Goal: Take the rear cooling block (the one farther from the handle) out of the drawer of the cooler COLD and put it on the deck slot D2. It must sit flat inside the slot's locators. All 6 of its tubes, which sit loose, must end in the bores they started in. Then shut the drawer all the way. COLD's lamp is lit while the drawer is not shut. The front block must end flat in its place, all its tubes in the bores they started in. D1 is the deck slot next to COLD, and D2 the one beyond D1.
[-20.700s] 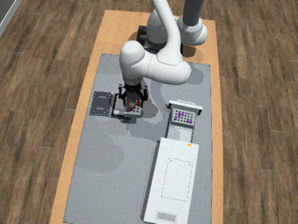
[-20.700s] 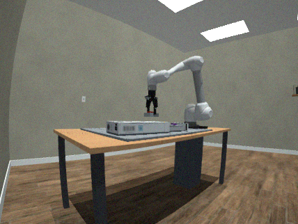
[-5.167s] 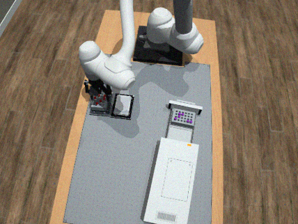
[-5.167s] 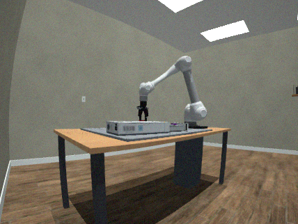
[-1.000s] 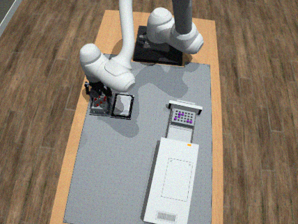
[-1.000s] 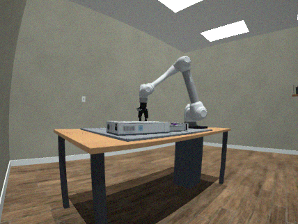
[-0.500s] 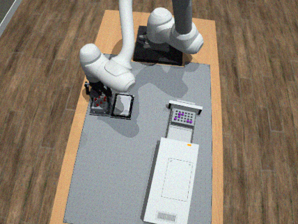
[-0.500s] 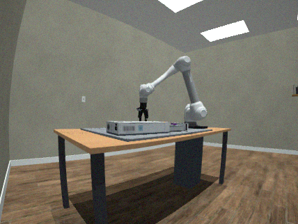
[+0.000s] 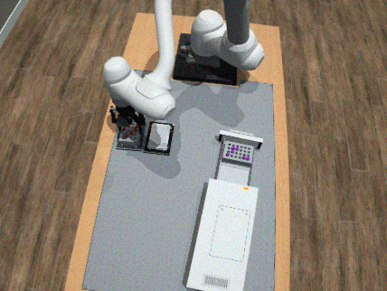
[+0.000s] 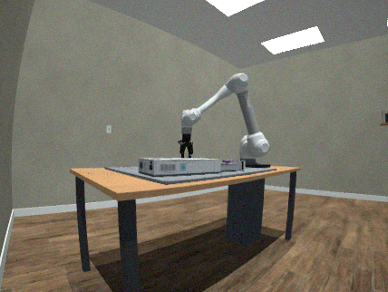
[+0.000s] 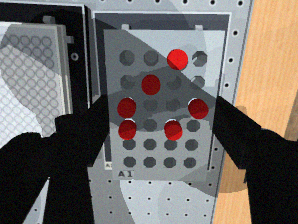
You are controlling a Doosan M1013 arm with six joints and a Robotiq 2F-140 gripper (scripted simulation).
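Top, exterior and wrist views of a block held at the deck. The pincer (image 9: 129, 117) (image 10: 186, 155) (image 11: 160, 110) is closed on the rear cooling block (image 9: 130, 138) (image 11: 161, 93), one finger against each long side. The block lies over slot D2 (image 9: 119, 148) (image 11: 160, 21), left of centre in the top view. Six red tubes (image 9: 128, 131) (image 11: 177, 59) stand in its bores. In the wrist view, a dark strip of the slot shows beyond the block's upper edge, while its lower edge, marked "A1", overlaps the slot's lower border; whether the block sits flat cannot be told.

Room at the sides is uneven. The left-hand finger in the wrist view occupies the narrow gap towards slot D1 (image 9: 156, 153) (image 11: 77, 35), which carries a pale plate (image 9: 159, 135) (image 11: 30, 75). The right-hand finger reaches over the mat's (image 9: 145, 226) (image 10: 168, 181) (image 11: 240, 10) border, near the bare wooden edge of the tabletop (image 9: 79, 230) (image 10: 104, 186) (image 11: 262, 90).

At lower right in the top view, cooler COLD (image 9: 226, 194) (image 10: 199, 167) has its drawer (image 9: 232, 174) (image 10: 233, 168) open towards the top of the frame, its lamp (image 9: 246, 188) orange. The front block (image 9: 238, 154), with purple tubes (image 9: 233, 148), lies beside the drawer's front panel (image 9: 240, 136), well apart from the slots.
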